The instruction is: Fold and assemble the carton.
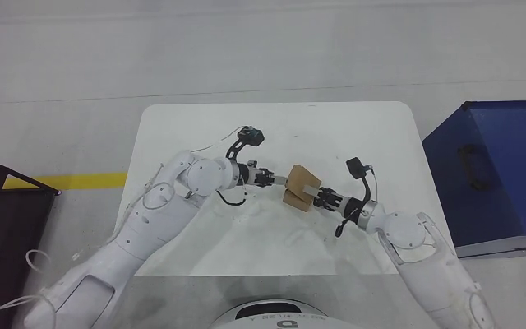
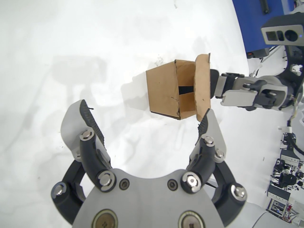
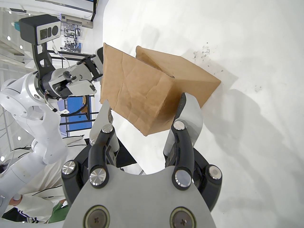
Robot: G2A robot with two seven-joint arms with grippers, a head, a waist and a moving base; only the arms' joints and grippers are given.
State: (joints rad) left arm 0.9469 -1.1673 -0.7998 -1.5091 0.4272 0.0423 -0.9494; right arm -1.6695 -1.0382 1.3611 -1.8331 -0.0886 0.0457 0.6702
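Top view: carton [image 1: 301,185] sits mid-table [image 1: 205,140], with left gripper [image 1: 273,178] at its left side and right gripper [image 1: 322,197] at its near-right corner.
Left wrist view: left gripper spread wide, holding nothing; one fingertip [image 2: 205,119] just beside upright flap [image 2: 202,88].
Right wrist view: right gripper clamped across carton's corner.
Progress, as judged: body raised into box shape; one end open, flap not yet folded and tucked.
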